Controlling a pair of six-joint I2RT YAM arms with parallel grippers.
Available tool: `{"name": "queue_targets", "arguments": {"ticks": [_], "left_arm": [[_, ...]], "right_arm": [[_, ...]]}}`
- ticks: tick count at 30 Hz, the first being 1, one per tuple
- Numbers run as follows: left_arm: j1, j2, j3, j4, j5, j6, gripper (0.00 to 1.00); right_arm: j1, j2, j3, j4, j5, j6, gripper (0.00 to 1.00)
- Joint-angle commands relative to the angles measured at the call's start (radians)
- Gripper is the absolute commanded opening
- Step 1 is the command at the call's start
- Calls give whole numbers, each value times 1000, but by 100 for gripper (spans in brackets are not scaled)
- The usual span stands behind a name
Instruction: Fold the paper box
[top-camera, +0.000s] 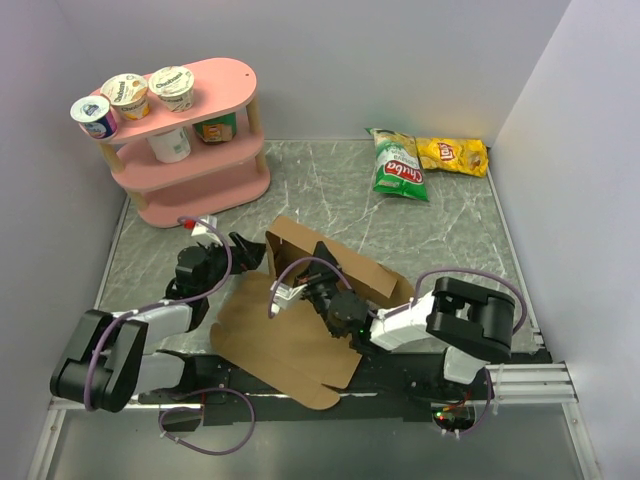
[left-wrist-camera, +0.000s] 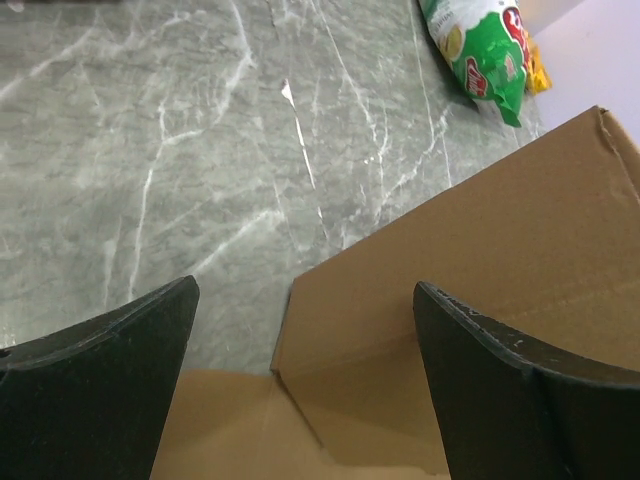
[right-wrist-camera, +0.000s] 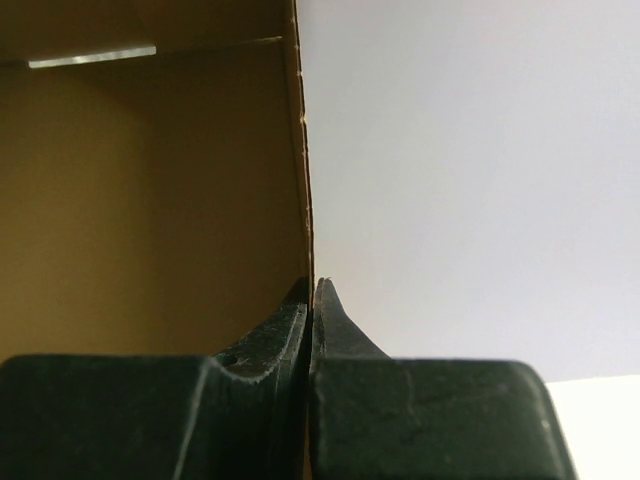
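Marble table (top-camera: 330, 190); pink shelf (top-camera: 228, 76), chip bags (top-camera: 400, 166) beyond paper box (top-camera: 290, 342)

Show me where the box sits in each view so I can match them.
Top external: box just below centre.
Left wrist: box fills the lower right.
Right wrist: box fills the left half, its edge pinched by the right gripper.
Shared landmark: green chip bag, in top external and left wrist only.
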Motion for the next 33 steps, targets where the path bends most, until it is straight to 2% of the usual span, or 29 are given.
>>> {"name": "queue_targets", "arguments": {"ticks": [1,8,14,19,25,33], "left_arm": [[-6,44,22,90,37,-35,95],[-4,129,80,120,68,-22,95],[20,103,28,119,9,-19,98],[20,89,-27,198,87,10,98],[22,83,-44,263,207,53,97],[19,135,14,310,224,103,96]], "right_arm": [[-31,28,76,91,-81,-71,0],[-77,16,123,-10,-140,-67,0],[-74,59,119,32,-129,-101,0],[-72,51,91,23,-120,-46,0],[-72,-9,77,-70,-117,65,0],[-74,-9,56,-52,-123,62,0]]}}
